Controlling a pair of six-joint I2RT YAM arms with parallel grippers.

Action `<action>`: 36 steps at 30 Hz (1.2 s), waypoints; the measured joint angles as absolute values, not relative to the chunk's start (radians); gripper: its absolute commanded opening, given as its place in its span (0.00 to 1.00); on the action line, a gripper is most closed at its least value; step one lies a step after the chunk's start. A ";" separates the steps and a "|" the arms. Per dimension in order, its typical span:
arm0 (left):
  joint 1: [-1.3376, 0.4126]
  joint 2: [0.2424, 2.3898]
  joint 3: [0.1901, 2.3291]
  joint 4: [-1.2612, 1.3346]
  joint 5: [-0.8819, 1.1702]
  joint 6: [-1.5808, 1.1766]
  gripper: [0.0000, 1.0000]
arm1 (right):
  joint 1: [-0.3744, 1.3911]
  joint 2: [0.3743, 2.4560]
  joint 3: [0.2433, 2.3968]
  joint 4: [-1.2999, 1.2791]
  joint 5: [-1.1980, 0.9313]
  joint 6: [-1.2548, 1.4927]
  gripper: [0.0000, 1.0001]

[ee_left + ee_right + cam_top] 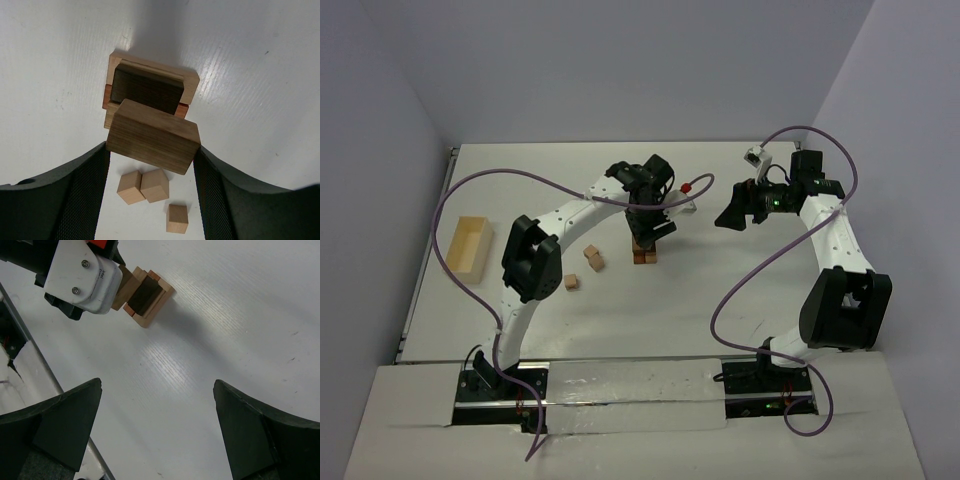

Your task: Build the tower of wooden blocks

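My left gripper [151, 155] is shut on a brown wood block [153, 136] and holds it just above the tower [150, 87], a short stack with reddish-brown, dark and tan bricks. In the top view the left gripper [648, 222] hangs over the tower [644, 252] at the table's middle. Three small tan blocks [143, 186] lie on the table below the held block; they also show in the top view [593, 258]. My right gripper [157, 405] is open and empty, off to the right of the tower [145, 295]; in the top view the right gripper [733, 212] hovers above the table.
A pale wooden box [469, 246] stands at the table's left edge. A small red and white part of the left arm shows behind the tower in the top view. Purple cables loop over both arms. The left arm's wrist camera housing [82, 275] shows in the right wrist view.
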State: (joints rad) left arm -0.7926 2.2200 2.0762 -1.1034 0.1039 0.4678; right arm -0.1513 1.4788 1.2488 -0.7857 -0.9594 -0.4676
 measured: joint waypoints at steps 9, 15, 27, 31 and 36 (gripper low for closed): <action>-0.787 2.220 2.041 -1.095 0.107 0.481 0.42 | -0.151 1.479 1.249 -0.786 -0.963 -0.461 1.00; -0.779 2.220 2.037 -1.094 0.112 0.482 0.44 | -0.151 1.479 1.249 -0.786 -0.964 -0.461 1.00; -0.770 2.222 2.040 -1.084 0.112 0.481 0.46 | -0.151 1.479 1.249 -0.786 -0.970 -0.461 1.00; -0.764 2.222 2.040 -1.068 0.112 0.478 0.46 | -0.151 1.479 1.249 -0.786 -0.971 -0.461 1.00; -0.762 2.222 2.040 -1.050 0.111 0.475 0.48 | -0.151 1.480 1.250 -0.786 -0.973 -0.461 1.00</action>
